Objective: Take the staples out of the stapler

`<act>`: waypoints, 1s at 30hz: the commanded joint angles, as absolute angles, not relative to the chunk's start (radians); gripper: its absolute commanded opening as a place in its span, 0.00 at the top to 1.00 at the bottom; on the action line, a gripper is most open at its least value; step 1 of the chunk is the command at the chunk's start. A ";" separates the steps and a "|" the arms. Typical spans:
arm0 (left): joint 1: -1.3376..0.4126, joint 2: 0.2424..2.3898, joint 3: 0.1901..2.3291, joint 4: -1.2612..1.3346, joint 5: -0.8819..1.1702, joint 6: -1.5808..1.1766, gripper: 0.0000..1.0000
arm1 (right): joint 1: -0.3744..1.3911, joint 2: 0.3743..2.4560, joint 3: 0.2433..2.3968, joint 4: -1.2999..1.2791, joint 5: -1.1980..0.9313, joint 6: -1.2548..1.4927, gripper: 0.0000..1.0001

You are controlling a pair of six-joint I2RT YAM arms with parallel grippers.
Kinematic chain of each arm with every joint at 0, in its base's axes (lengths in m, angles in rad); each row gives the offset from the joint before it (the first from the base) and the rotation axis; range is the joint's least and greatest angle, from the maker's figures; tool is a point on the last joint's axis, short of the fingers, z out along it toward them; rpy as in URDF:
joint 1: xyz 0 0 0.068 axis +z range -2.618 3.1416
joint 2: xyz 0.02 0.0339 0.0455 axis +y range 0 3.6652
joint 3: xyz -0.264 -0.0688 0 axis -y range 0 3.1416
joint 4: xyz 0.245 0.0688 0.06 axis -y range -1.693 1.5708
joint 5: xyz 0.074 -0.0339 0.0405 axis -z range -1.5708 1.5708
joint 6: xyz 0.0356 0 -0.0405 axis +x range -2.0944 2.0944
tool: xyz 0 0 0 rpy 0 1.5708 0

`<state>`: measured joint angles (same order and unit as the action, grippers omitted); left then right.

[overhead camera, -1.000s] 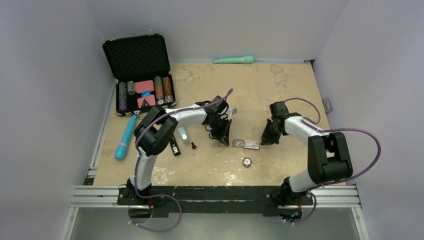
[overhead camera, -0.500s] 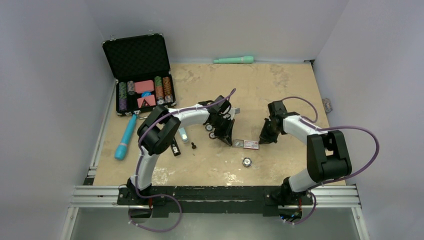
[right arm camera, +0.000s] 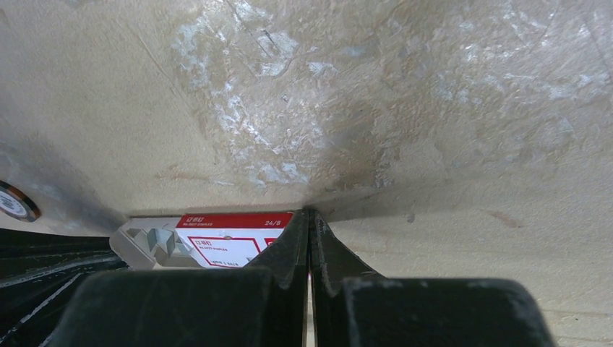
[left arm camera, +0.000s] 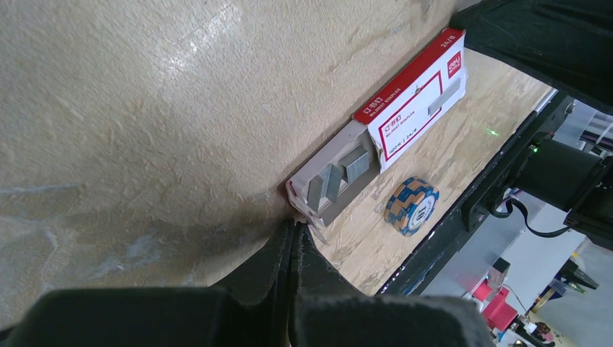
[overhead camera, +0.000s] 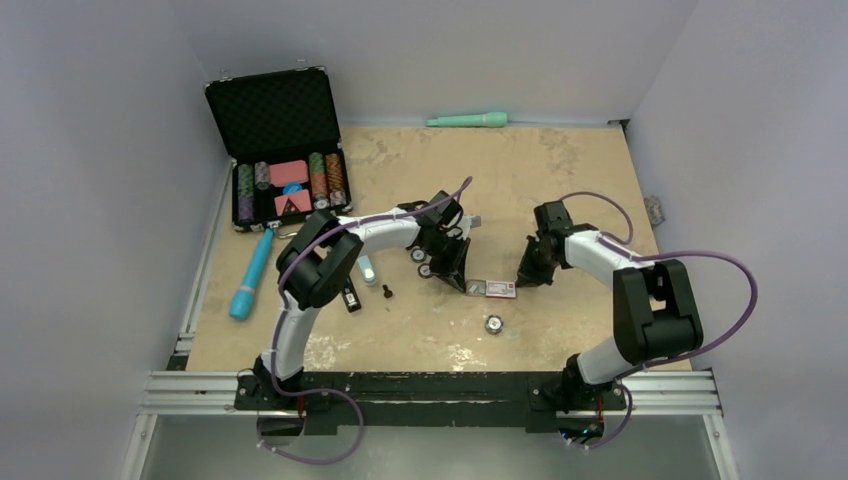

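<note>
A red-and-white staple box [overhead camera: 497, 289] lies on the table between my grippers, its tray pulled out on the left. Grey staples [left arm camera: 340, 173] lie in the open tray and also show in the right wrist view [right arm camera: 155, 238]. My left gripper [overhead camera: 456, 277] is shut, and its tips [left arm camera: 295, 230] touch the torn flap at the tray's end. My right gripper [overhead camera: 527, 276] is shut, and its tips [right arm camera: 309, 215] rest against the box's right end [right arm camera: 235, 228]. I cannot pick out the stapler with certainty.
A poker chip [overhead camera: 493, 324] lies just in front of the box, also in the left wrist view [left arm camera: 412, 206]. A black bar [overhead camera: 349, 296], a pale mint item [overhead camera: 367, 268] and a small black piece [overhead camera: 387, 292] lie by the left arm. An open chip case [overhead camera: 285, 150] stands at the back left.
My left gripper has moved a little right to the box's open end. My right gripper has moved a little left to the box's other end. The box's sleeve has slid slightly left.
</note>
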<state>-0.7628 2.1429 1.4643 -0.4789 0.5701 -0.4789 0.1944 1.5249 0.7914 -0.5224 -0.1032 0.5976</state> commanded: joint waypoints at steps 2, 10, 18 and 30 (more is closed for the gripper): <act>-0.772 2.160 1.481 -0.453 0.567 -0.482 1.00 | 0.214 1.566 0.785 -0.506 -0.096 0.566 1.00; -0.772 2.157 1.478 -0.449 0.565 -0.483 1.00 | 0.235 1.580 0.796 -0.512 -0.096 0.563 1.00; -0.772 2.152 1.470 -0.446 0.564 -0.484 1.00 | 0.249 1.589 0.804 -0.516 -0.091 0.563 1.00; -0.772 2.154 1.470 -0.440 0.563 -0.493 1.00 | 0.269 1.597 0.815 -0.513 -0.089 0.558 1.00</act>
<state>-0.7662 2.1429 1.4643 -0.4747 0.5701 -0.4808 0.2512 1.5589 0.8215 -0.5083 -0.1192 0.5812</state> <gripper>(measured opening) 0.011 0.006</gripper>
